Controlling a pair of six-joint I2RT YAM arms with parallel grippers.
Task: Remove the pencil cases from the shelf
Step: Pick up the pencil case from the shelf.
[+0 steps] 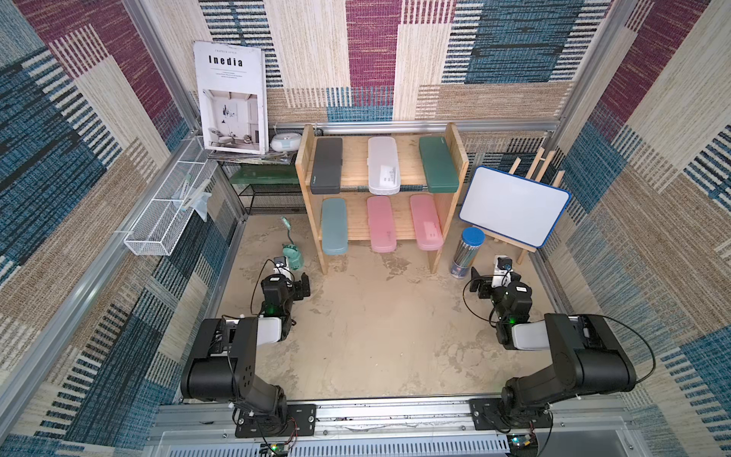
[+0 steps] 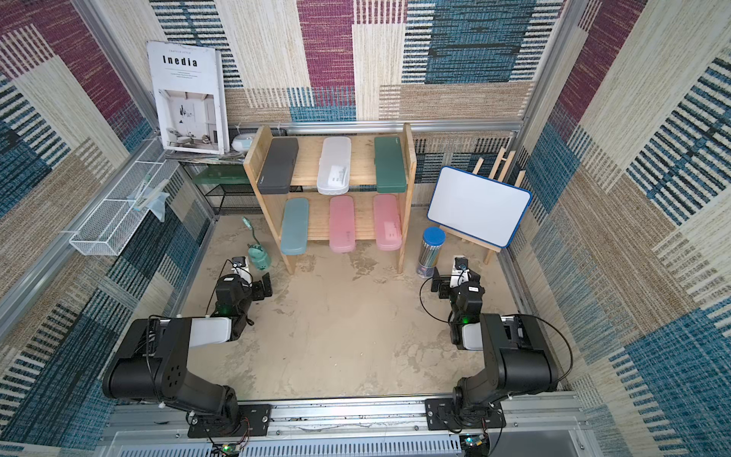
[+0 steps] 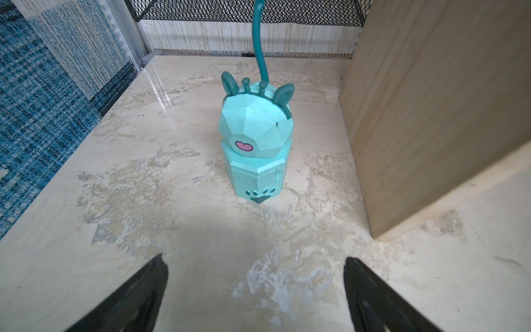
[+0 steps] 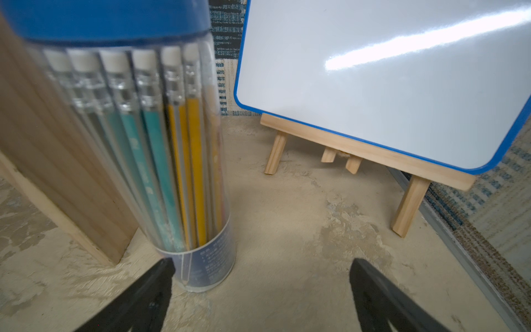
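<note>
1. Six pencil cases are counted in both top views. All lie flat on the one shelf (image 1: 355,158), and none touches another.
2. On the upper tier, from the left arm's side, are placed the dark grey case (image 1: 326,165), the frosted white case (image 1: 383,166) and the dark green case (image 1: 438,164).
3. On the lower tier, in the same order, are placed the teal case (image 1: 334,226), the middle pink case (image 1: 381,224) and the outer pink case (image 1: 426,222).
4. One blue-lidded pencil cylinder (image 4: 161,143) is stood just beside the shelf's plank side. The teal and yellow pencils held in it are resolved only in the right wrist view.
5. One white wire basket (image 1: 166,209) is hung at the side wall; its contents cannot be identified.
6. The left gripper (image 3: 255,258) is spread wide and nothing is gripped. One teal lamp (image 3: 255,135) is stood ahead of it, apart; its pink heart and paw mark are shown only in the left wrist view.
7. The right gripper (image 4: 263,260) is likewise spread wide and empty. One finger is seen near the cylinder's base; contact cannot be confirmed.
8. One whiteboard (image 4: 373,72) is rested on a wooden easel (image 4: 359,152).
9. The cases are shown in the top views only.
</note>
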